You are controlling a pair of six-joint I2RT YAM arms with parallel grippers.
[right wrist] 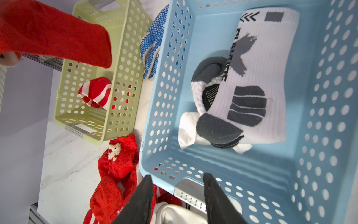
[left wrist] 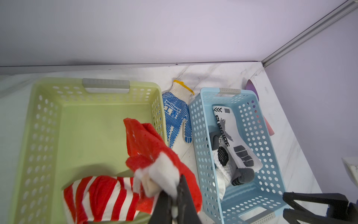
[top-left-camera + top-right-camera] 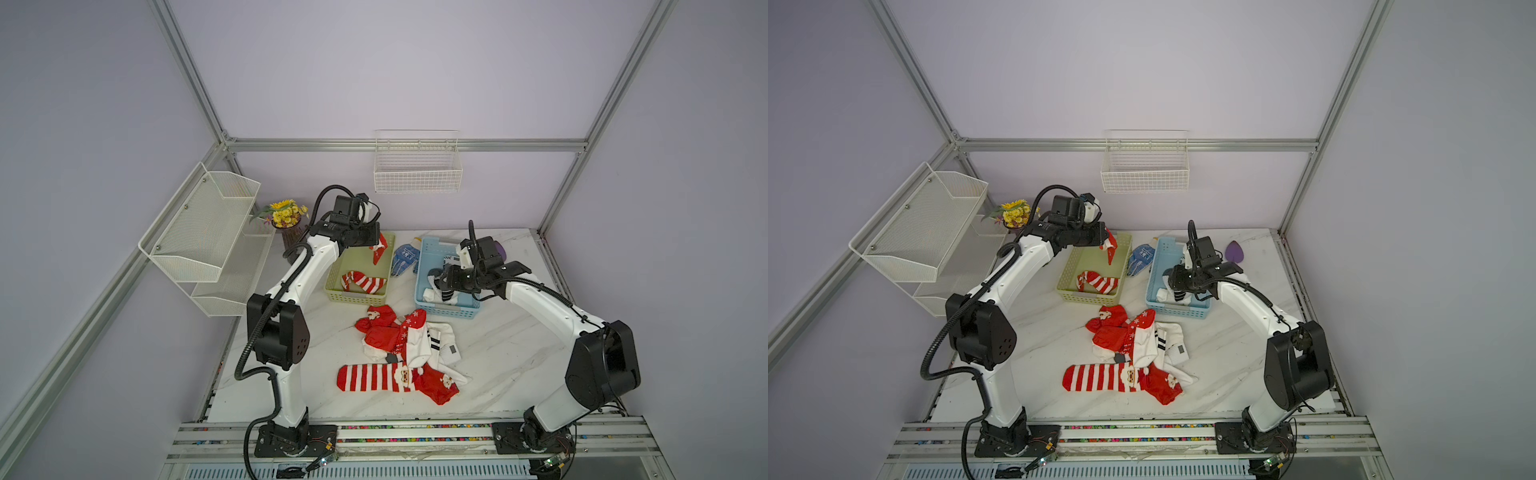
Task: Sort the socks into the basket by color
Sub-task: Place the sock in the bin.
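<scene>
left gripper (image 3: 1103, 244): pinching a red sock (image 3: 1110, 252), dangling over the green basket (image 3: 1088, 298)
green basket: one striped sock (image 3: 1098, 282) inside
right gripper (image 3: 1172, 282): over the blue basket (image 3: 1179, 311)
desk (image 3: 1225, 361): red and white socks (image 3: 1133, 353) heaped mid-desk

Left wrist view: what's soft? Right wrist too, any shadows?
Left wrist view: the red-and-white fabric sock clamped in the left tool is blurred, background sharp. Right wrist view: that sock is soft; banded shadows cross the floor of the light blue perforated plastic basket near the open right tool.

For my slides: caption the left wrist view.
Left gripper, shut on a red sock, hangs over the green basket; white socks lie in the blue basket.
</scene>
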